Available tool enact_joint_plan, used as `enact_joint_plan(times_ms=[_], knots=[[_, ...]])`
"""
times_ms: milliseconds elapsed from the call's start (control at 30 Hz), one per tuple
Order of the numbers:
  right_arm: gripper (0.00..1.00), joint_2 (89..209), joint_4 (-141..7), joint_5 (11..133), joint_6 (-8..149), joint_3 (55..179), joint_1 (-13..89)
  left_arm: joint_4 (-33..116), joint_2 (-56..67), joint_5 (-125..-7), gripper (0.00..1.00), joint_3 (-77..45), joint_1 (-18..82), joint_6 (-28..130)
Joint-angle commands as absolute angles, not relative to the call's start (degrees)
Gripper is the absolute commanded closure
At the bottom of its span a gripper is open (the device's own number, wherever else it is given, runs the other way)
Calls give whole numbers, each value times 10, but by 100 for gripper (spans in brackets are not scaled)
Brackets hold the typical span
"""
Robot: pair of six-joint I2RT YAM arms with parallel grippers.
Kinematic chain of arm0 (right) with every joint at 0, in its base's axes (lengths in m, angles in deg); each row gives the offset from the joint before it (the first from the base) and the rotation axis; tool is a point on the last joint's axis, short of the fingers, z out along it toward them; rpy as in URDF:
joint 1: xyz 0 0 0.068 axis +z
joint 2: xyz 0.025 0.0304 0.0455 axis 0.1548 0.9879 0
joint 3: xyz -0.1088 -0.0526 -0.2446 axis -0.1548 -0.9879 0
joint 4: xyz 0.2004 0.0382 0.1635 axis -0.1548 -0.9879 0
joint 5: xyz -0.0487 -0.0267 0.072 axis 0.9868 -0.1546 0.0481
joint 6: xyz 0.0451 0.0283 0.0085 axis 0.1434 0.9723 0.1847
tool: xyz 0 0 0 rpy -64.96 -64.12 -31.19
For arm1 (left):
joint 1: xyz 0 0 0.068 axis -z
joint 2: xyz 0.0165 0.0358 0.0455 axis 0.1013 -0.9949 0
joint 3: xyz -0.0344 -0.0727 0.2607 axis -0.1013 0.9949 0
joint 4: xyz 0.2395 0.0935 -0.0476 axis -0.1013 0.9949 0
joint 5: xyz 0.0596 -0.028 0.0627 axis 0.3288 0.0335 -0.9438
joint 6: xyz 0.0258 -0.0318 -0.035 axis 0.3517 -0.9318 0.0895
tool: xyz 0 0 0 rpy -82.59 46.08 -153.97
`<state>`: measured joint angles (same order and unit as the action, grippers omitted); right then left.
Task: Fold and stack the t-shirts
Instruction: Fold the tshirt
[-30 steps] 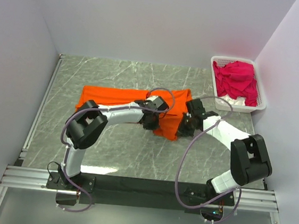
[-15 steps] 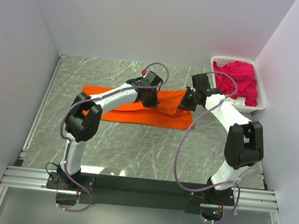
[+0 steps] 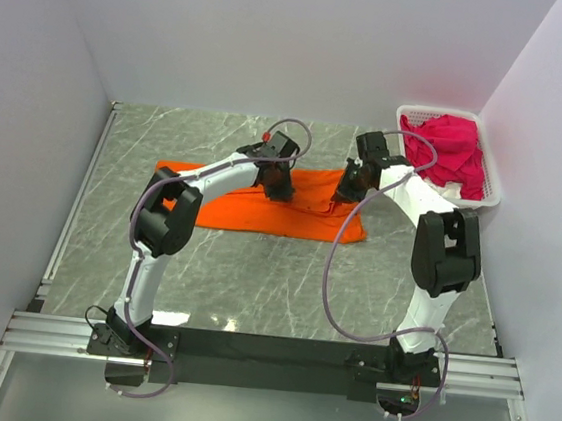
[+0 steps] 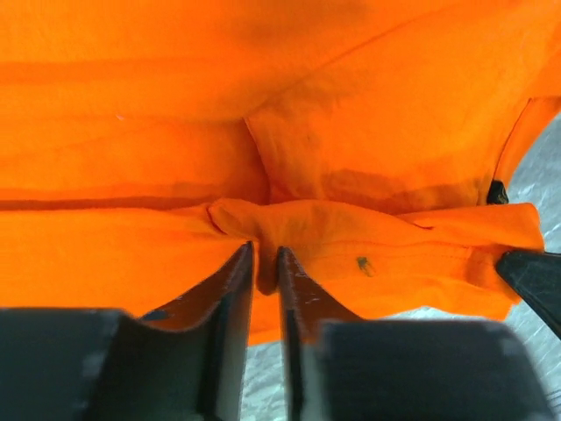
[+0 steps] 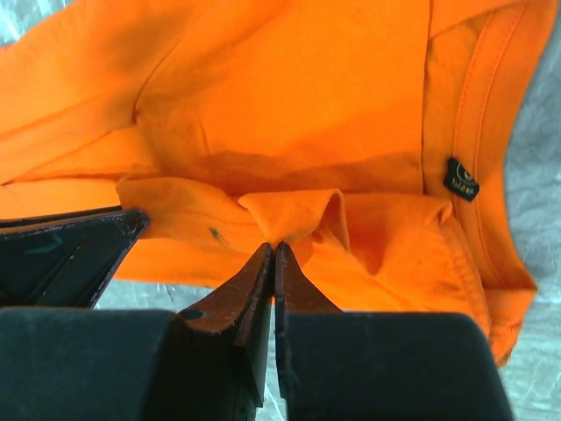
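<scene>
The orange t-shirt [image 3: 261, 208] lies as a long folded band across the middle of the table. My left gripper [image 3: 277, 182] is midway across the band's width, near the centre, shut on a pinched fold of the orange cloth [image 4: 266, 254]. My right gripper [image 3: 351, 190] is also midway across, a little in from the shirt's right end, shut on another pinch of its edge [image 5: 273, 230]. The collar with a black label [image 5: 460, 178] shows in the right wrist view. Magenta-pink t-shirts [image 3: 446, 152] lie heaped in the basket.
The white slotted basket [image 3: 491, 197] stands at the back right corner by the wall. White walls enclose the marble table [image 3: 254, 278] on three sides. A metal rail [image 3: 246, 350] runs along the near edge by the arm bases.
Both grippers have carried the shirt's near edge away from the arm bases towards the far side, folding the orange shirt over into a long band. Both arms now reach far out.
</scene>
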<state>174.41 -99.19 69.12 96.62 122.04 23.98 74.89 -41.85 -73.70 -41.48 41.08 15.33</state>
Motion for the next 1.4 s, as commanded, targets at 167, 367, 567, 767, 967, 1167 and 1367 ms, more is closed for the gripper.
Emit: enact_joint_plan(times_ms=[167, 367, 567, 767, 967, 1167, 1367], knots=[[89, 1778, -964, 687, 988, 1274, 224, 692, -405, -728, 59, -415, 398, 139], [76, 1798, -961, 698, 996, 1319, 218, 658, -325, -764, 40, -330, 387, 127], [72, 1764, -933, 726, 1015, 1275, 193, 651, -219, -791, 38, -220, 347, 124], [55, 1665, -914, 752, 964, 1155, 192, 664, -125, -802, 37, -114, 262, 153], [54, 1581, -880, 728, 942, 1029, 171, 692, -103, -811, 38, -74, 158, 206], [52, 1572, -861, 702, 924, 979, 161, 696, -140, -808, 42, -67, 85, 244], [57, 1596, -833, 688, 925, 938, 134, 700, -182, -807, 44, -58, 59, 256]])
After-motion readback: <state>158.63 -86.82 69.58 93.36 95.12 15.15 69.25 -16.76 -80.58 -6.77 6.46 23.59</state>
